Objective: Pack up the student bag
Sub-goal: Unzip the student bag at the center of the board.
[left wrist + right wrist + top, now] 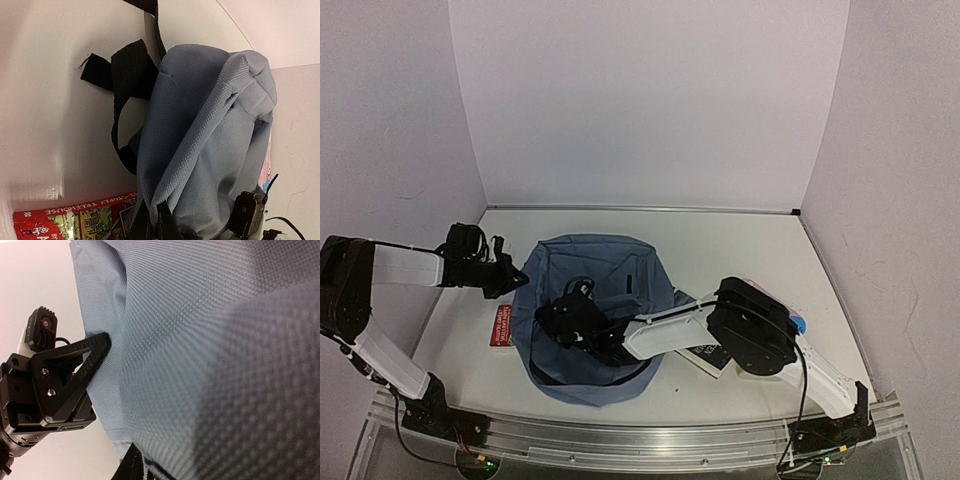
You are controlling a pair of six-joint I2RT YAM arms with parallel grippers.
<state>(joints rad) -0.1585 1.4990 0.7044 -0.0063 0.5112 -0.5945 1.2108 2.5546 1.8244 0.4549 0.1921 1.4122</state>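
student bag: slate-blue fabric backpack [610, 275], slumped in soft folds in the middle of the table [740, 250], between my two arms.
left gripper: [513, 277] at the bag's left edge. Jaws are closed right down, pinching a fold of the blue cloth. In my left wrist view the fabric rises straight up from between my fingertips.
right gripper: [565, 318] reaches in from the right, low over the left part of the bag and against its fabric. My right wrist view is filled with blue weave at very close range. The jaws are nearly closed; I cannot tell whether they have any cloth in them.
black strap: [127, 70] comes off the bag's side in the left wrist view, its frayed end lying on the table.
red book: [501, 325] flat on the table at the bag's left edge, just near of my left gripper. The cover reads "Storey Treehouse". Touching the bag or tucked under it, I cannot tell which.
dark book: [705, 357] on the table just right of the bag, partly hidden under my right arm.
pink and blue item: [794, 322] shows beside my right elbow; too hidden to name.
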